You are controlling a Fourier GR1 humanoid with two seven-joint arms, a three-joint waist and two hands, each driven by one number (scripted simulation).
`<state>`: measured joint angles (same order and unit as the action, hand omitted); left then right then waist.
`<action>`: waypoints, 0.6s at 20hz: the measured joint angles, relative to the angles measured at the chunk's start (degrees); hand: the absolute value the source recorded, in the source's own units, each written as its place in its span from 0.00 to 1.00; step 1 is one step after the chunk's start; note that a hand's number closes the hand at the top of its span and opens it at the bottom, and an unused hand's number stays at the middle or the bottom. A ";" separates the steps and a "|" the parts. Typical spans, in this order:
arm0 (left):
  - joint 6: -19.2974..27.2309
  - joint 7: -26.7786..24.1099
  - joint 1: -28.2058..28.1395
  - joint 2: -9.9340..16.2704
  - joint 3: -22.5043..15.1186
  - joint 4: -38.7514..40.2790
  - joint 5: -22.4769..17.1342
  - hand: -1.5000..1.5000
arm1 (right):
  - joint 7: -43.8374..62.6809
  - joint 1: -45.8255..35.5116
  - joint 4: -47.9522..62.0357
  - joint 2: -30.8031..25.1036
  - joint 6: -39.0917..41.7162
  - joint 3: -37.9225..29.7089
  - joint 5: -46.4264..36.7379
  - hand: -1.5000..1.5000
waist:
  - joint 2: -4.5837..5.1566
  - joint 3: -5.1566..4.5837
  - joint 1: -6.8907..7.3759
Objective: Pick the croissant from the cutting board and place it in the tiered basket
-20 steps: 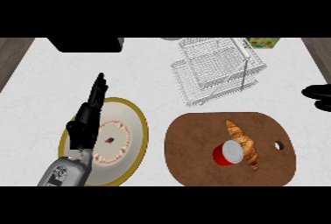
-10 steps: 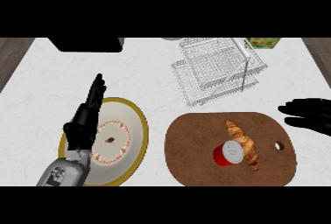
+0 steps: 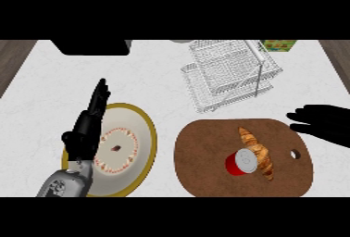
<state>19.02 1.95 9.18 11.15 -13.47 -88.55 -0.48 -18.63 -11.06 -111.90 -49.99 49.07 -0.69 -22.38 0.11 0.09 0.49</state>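
- Croissant [image 3: 257, 152], golden-brown and curved, lies on the brown wooden cutting board [image 3: 205, 157], touching a red can [image 3: 240, 162].
- My right hand [image 3: 327, 123] hovers at the board's upper right edge, fingers spread, holding nothing.
- My left hand [image 3: 87, 125] rests with straight fingers over the yellow-rimmed plate [image 3: 141, 121].
- White wire tiered basket [image 3: 229, 74] stands on the white worktop [image 3: 157, 83] behind the board.

Even, bright light over the counter [image 3: 164, 92], as we saw it.
We found the white top evenly lit, with no glare, and only faint soft shadows beneath the tiered basket [image 3: 232, 74] and along the cutting board [image 3: 205, 157] rim. The black hands showed as dark shapes with little detail.
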 measured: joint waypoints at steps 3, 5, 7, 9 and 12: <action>-0.79 0.23 0.31 0.22 0.90 -0.05 0.00 0.50 | -3.91 0.80 2.03 -1.46 -4.50 2.25 -4.19 0.00 | 0.00 -0.01 -0.08; -1.18 0.21 -0.24 0.05 0.99 -0.17 0.17 0.50 | -6.48 1.64 2.97 -2.20 -7.39 3.38 -6.41 0.00 | -0.03 -0.03 -0.15; -0.90 0.54 -0.21 -0.55 0.57 -0.35 1.09 0.50 | -7.79 1.29 3.56 -2.25 -9.49 5.12 -8.18 0.00 | -0.03 -0.03 -0.14; -1.08 0.94 0.54 -0.80 0.88 0.21 1.36 0.50 | -10.08 1.14 4.27 -2.78 -11.79 6.40 -9.64 0.00 | -0.02 -0.04 -0.19; -0.66 0.11 -0.13 -1.92 0.54 0.42 2.15 0.50 | -13.97 2.23 4.64 -3.74 -15.85 7.62 -12.04 0.00 | -0.06 -0.06 -0.30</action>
<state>18.36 2.06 9.05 9.23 -12.93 -88.14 1.67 -32.59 -8.83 -107.26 -53.73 33.22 6.93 -34.42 0.05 0.02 0.19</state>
